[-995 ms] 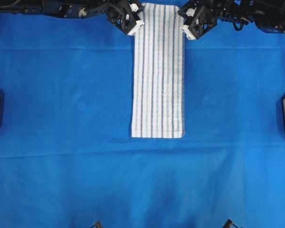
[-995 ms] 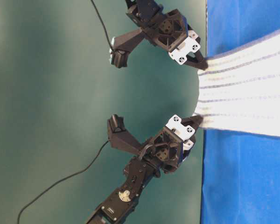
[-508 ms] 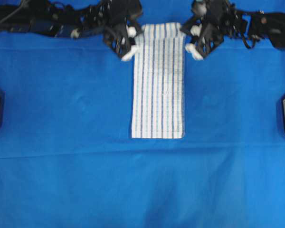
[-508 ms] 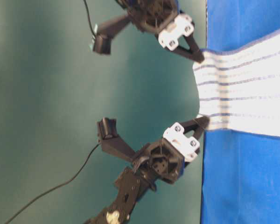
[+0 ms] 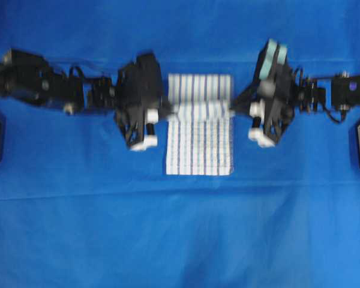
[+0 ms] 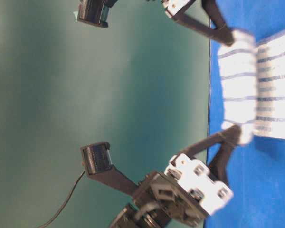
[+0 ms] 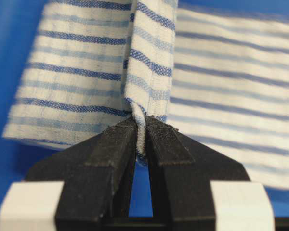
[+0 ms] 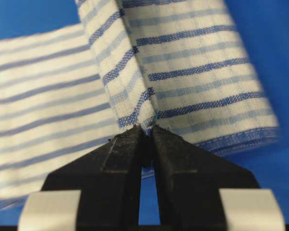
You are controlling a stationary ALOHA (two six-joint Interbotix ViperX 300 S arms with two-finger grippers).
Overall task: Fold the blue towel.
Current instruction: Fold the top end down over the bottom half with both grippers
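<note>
Lying near the middle of the blue table covering [image 5: 180, 228], toward its far edge in the overhead view, the blue towel [image 5: 200, 144] is a white cloth with thin dark-blue and light-blue stripes running along its length. Its near part rests flat on the covering, while its far end is lifted and doubled toward the near end, so that a raised band of cloth spans the towel's width between the two arms.

At the towel's left edge, the left gripper [image 5: 168, 111] has its black fingers pressed together on the raised cloth; the left wrist view shows the fingertips [image 7: 116, 139] pinching a folded corner of striped fabric that stands up straight from them, with the rest of the towel spreading out behind. At the towel's right edge, the right gripper [image 5: 233, 111] is likewise clamped narrow on the cloth, and the right wrist view shows its fingertips [image 8: 130, 139] nipping a fold of striped fabric between them.

From table level, the lifted band hangs clear of the flat part, stretched between the two pairs of fingers. Both views from outside are somewhat blurred around the arms.
</note>
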